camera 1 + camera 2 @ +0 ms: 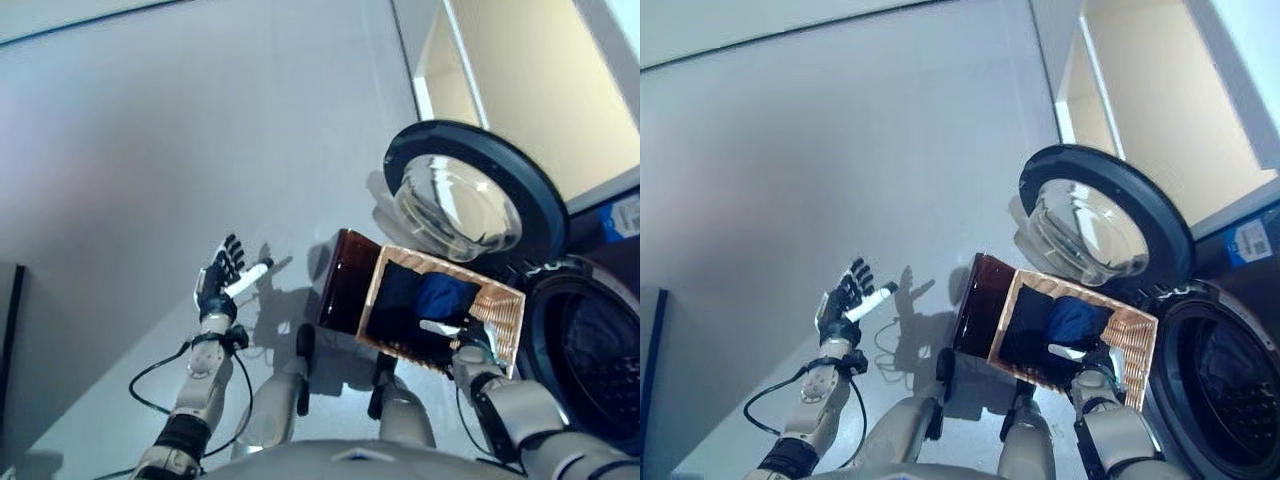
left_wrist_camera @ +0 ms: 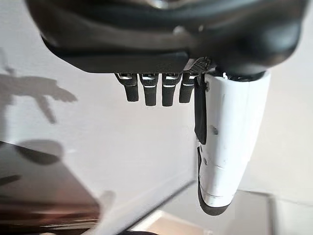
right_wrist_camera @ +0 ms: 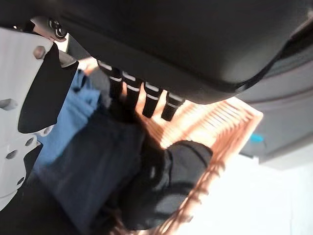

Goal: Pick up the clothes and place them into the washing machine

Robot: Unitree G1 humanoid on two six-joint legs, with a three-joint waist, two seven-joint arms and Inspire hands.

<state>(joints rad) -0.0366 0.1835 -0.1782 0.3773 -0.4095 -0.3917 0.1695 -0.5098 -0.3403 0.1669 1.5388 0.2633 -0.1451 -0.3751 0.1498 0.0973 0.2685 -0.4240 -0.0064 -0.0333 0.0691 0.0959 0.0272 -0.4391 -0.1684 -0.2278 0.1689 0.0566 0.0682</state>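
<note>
- Right hand [image 1: 462, 336] reaches into the basket [image 1: 505, 318], fingers [image 3: 128, 93] straight and loose above the clothes [image 3: 93, 161], holding nothing.
- Dark and blue clothes lie just under those fingers, in the basket.
- Washing machine [image 1: 590, 360] stands beside the hand, its door [image 1: 470, 190] open.
- Step: reaching to grab. It probably hasn't touched cloth yet.
- Next: go lower, curl round cloth, lift.
- Left hand [image 1: 222, 275] hangs open, far off.

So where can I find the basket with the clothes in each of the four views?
Left eye view: the basket sits right of centre, below the open washer door.
Right eye view: basket low and right of centre, under the same door.
Left wrist view: only a dark brown corner, perhaps the basket; uncertain.
Right wrist view: its woven wall shows past the right hand, with clothes inside.
Shared landmark: the door.
</note>
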